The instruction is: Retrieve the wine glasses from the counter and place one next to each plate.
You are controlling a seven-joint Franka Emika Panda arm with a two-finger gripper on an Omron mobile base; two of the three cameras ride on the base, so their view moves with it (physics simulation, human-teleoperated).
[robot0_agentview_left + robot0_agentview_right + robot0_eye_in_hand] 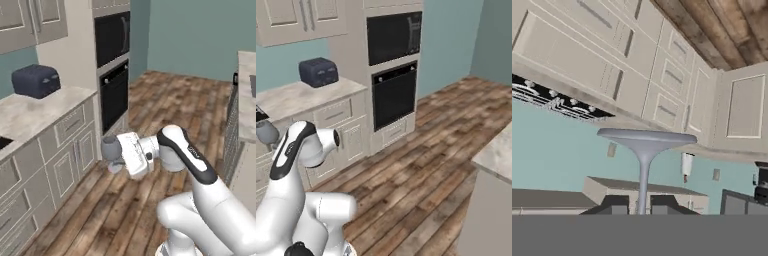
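My end effector is nearly shut, both tips pinched on the stem of a wine glass. In the hand view the stem runs straight out from between my fingertips, and the round foot spreads flat across the far end, so the glass is gripped upside down relative to that camera. In the left base view the grey bowl of the glass juts from the front of my hand, which is held off the ground above the wooden floor, in front of the cream lower cabinets. The glass sits above the level of the beige tabletop and apart from it. A dark blue toaster stands on that tabletop by the teal wall. In the right base view the bowl shows just left of my elbow, in front of the cabinets. The black wall ovens stand in the tall unit beyond.
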